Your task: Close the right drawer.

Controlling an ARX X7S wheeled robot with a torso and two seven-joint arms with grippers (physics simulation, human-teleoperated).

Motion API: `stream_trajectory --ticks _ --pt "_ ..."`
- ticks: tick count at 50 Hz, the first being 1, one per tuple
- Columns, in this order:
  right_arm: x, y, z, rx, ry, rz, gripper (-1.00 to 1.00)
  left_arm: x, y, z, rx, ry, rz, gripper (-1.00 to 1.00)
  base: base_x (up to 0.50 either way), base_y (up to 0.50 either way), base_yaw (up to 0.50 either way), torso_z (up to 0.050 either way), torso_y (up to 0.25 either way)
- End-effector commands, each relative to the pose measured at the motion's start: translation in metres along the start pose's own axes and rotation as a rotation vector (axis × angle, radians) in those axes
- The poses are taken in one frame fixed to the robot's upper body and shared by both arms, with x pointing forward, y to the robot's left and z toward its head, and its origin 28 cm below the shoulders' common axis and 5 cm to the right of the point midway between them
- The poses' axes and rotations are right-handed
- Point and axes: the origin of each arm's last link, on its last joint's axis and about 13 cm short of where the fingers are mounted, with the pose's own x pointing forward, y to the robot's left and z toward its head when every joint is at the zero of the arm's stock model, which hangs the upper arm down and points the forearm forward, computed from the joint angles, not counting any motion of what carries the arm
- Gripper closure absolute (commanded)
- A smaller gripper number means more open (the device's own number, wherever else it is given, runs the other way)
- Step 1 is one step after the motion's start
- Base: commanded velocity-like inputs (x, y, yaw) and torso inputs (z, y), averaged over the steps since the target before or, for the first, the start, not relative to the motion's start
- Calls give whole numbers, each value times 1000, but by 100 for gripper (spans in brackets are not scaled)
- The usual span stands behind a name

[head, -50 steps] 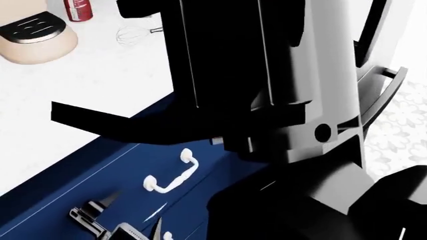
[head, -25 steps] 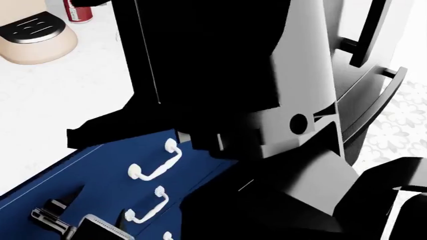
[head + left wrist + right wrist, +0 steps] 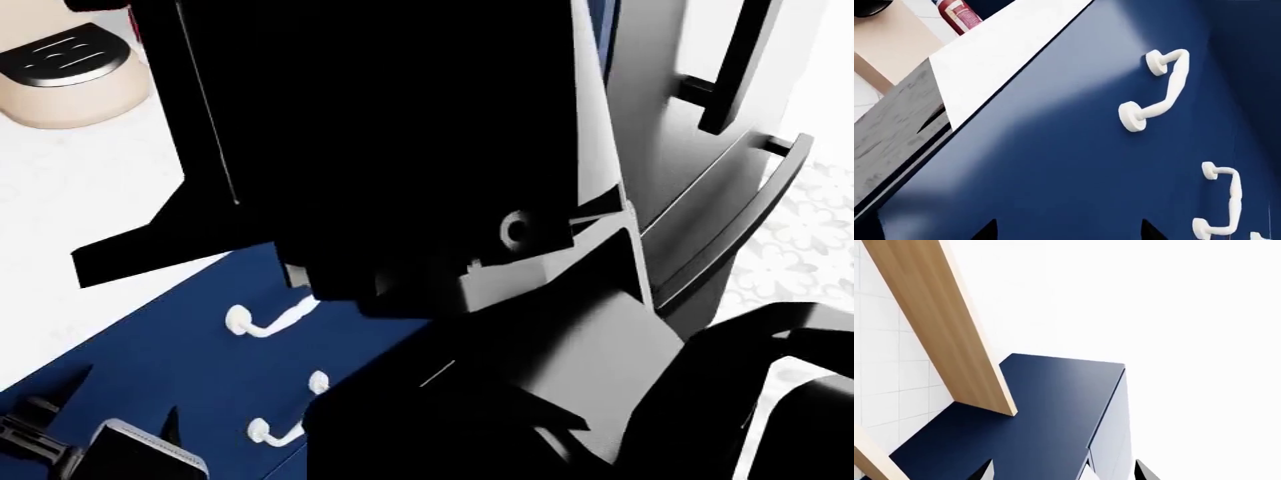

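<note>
A white countertop (image 3: 80,200) tops navy fronts; the right drawer (image 3: 1074,150), near-left of the robot, has slid leftward. Left gripper (image 3: 1067,235) looks open; the right gripper's jaws look open too.

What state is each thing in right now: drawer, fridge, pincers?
Navy-blue drawer with white bow handle: front looks flush under the white countertop, no inside showing.
Left pincer: open, empty, facing that drawer front.
Right pincer: open, empty.
Steel fridge drawer with black bar handle: cannot tell whether open or shut.
Red can: on the countertop.
</note>
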Motion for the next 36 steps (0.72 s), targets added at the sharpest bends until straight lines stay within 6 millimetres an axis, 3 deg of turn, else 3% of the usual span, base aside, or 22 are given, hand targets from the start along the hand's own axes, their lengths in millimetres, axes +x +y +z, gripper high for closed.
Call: stream_trajectory --ticks 1,26,36 --pt "1 1 5 12 -9 17 -100 -3 41 -21 -123 126 267 -100 0 0 0 0 0" --pt "-3 -4 11 22 -17 25 -100 -7 51 -28 -119 157 315 -100 1 0 2 0 0" --pt "1 -12 25 67 -37 31 -100 -10 48 -20 -217 -47 239 -100 0 0 0 0 0"
